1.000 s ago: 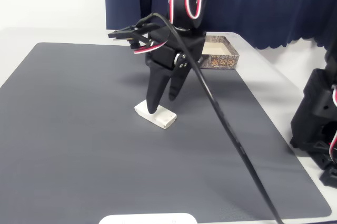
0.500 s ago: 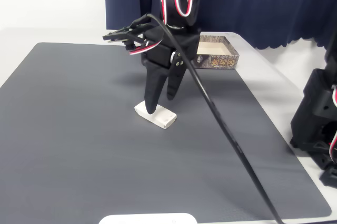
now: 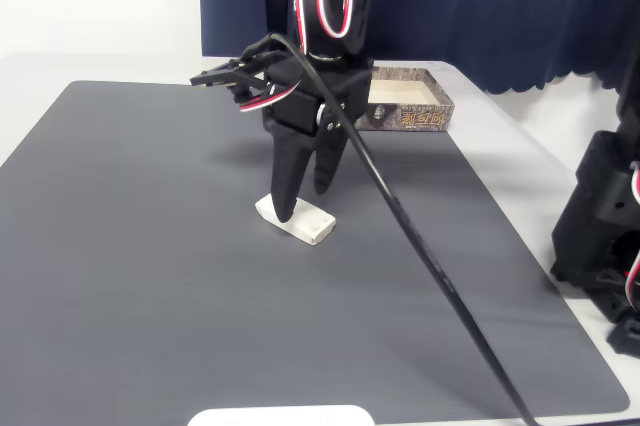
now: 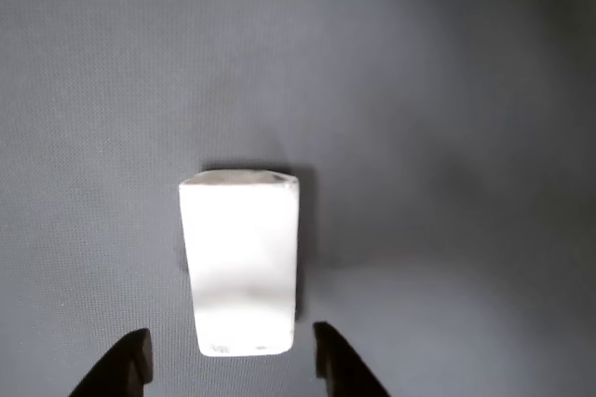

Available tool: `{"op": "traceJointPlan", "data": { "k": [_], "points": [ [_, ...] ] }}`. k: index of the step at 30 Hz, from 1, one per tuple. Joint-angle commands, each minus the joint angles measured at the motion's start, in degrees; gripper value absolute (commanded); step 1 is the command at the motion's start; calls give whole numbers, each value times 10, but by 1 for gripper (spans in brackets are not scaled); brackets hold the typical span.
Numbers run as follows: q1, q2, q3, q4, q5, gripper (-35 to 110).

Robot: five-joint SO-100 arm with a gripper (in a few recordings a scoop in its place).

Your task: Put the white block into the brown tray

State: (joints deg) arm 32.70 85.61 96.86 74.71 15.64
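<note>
Grey mat (image 3: 150,246) bears white block (image 4: 242,262) between hand (image 4: 231,360) fingertips.

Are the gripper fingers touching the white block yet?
Apart. In the wrist view, grey mat shows between each of the fingertips and the white block's sides; the gripper is open and straddles it.

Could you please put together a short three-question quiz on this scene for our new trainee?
1. True or false: the small off-white rectangular block lies inside the shallow brown bark-patterned tray.
2. In the wrist view, the black two-finger gripper is: A) shut on the block, B) open with a fingertip on each side of the block's near end, C) over the tray.
3. What surface does the block rest on?

Key: 1. False, it lies on the mat, apart from the tray. 2. B. 3. The dark grey mat.
</note>
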Motion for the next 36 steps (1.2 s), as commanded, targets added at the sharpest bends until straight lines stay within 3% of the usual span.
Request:
{"op": "traceJointPlan", "data": {
  "k": [1,36],
  "points": [
    [-5,2,-26,4,-5,38],
    [4,-44,-57,0,-25,36]
  ]
}}
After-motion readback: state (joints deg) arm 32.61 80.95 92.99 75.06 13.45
